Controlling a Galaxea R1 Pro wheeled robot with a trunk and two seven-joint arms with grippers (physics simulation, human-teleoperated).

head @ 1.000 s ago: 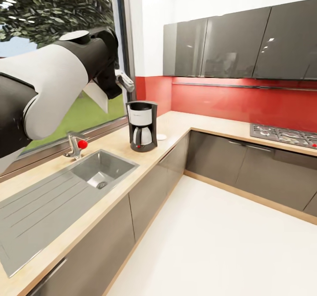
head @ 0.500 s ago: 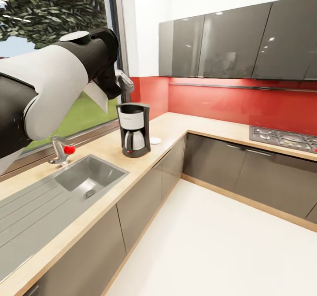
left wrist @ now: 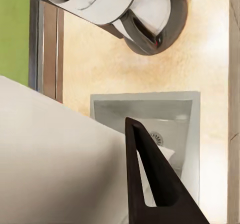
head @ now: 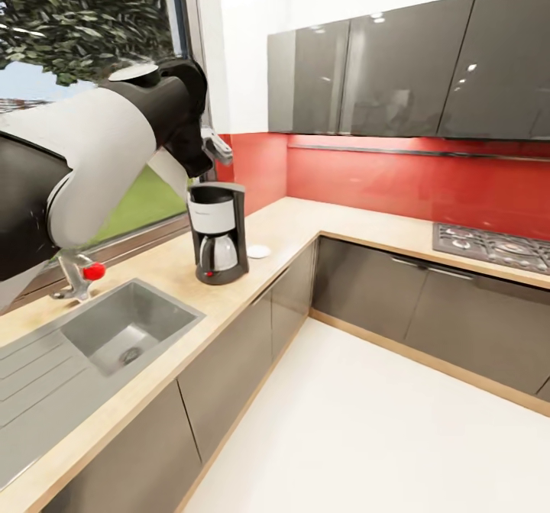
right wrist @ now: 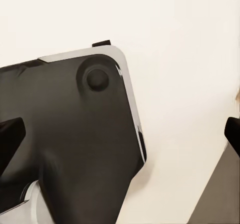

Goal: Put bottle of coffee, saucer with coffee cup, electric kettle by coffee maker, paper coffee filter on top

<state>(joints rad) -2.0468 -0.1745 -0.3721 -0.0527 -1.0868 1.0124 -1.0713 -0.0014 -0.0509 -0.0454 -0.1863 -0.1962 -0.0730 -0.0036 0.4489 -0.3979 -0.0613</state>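
The coffee maker (head: 218, 230) stands on the kitchen countertop (head: 294, 227) between the sink and the corner, and it also appears from above in the left wrist view (left wrist: 145, 19). A small white saucer (head: 258, 251) lies just to its right. My left gripper (head: 212, 149) hangs above and slightly left of the machine, shut on the paper coffee filter (head: 171, 171). In the left wrist view the filter (left wrist: 55, 159) is a broad white sheet beside one black finger (left wrist: 155, 184). My right gripper (right wrist: 120, 134) is open, its fingertips far apart over my own black base.
A steel sink (head: 126, 330) with a red-knobbed tap (head: 76, 275) is set into the worktop to the left. A gas hob (head: 493, 246) sits on the right-hand run. Grey wall cabinets (head: 382, 70) hang above a red backsplash. White floor (head: 367, 437) lies open in front.
The whole head view has shifted, so the coffee maker, saucer and sink now sit further left in the picture. My left arm still holds the filter in the same pose.
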